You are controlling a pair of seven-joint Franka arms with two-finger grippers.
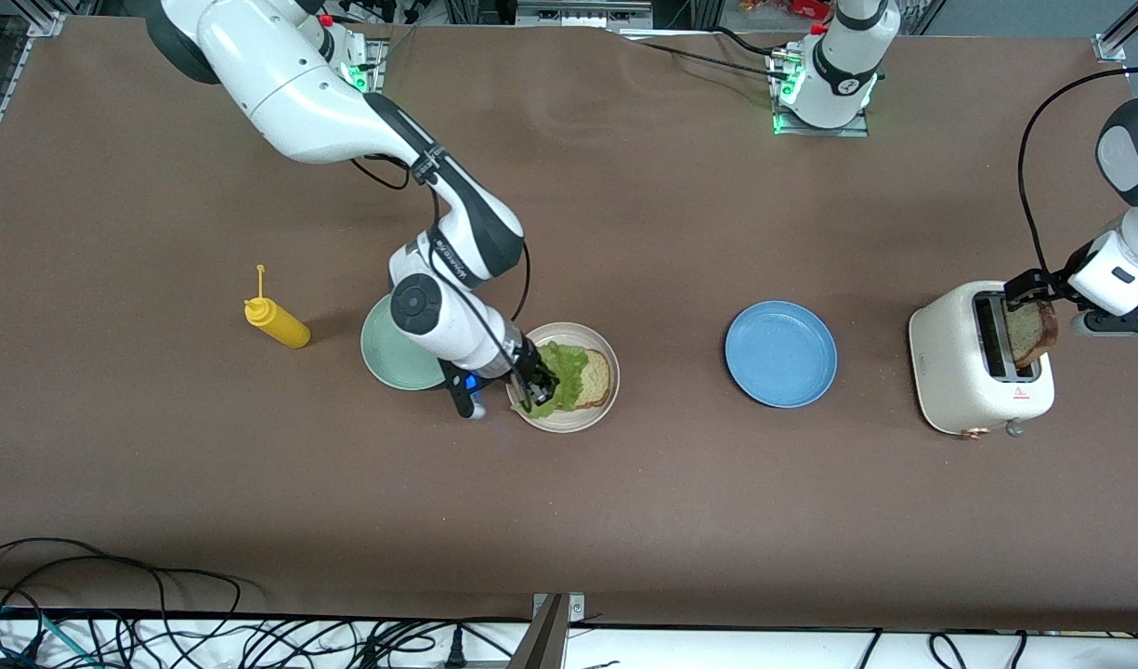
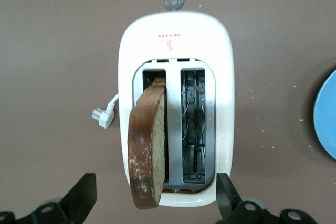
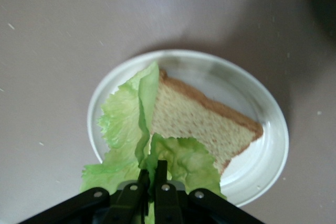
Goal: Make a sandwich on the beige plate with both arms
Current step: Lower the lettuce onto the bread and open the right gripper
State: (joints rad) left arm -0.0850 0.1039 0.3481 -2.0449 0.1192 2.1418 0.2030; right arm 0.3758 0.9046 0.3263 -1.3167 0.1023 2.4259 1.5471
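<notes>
On the beige plate [image 1: 569, 418] lies one bread slice [image 1: 595, 379] with a ruffled lettuce leaf [image 1: 563, 370] partly over it. My right gripper [image 1: 539, 383] is low over the plate's edge, shut on the lettuce [image 3: 126, 124]; its fingers [image 3: 160, 171] pinch the leaf beside the bread [image 3: 194, 121] on the plate [image 3: 262, 156]. A second, darker bread slice [image 1: 1033, 333] stands up out of a slot of the white toaster [image 1: 959, 381]. My left gripper [image 1: 1031, 302] hangs open over the toaster, fingers [image 2: 80, 196] wide on both sides of the slice [image 2: 148, 145], not touching it.
A pale mint-green plate [image 1: 392, 362] lies beside the beige plate, partly under my right arm. A yellow squeeze bottle [image 1: 277, 322] is on the table's left side. A blue plate [image 1: 780, 353] sits between the beige plate and the toaster [image 2: 226, 77]. Cables run along the table's near edge.
</notes>
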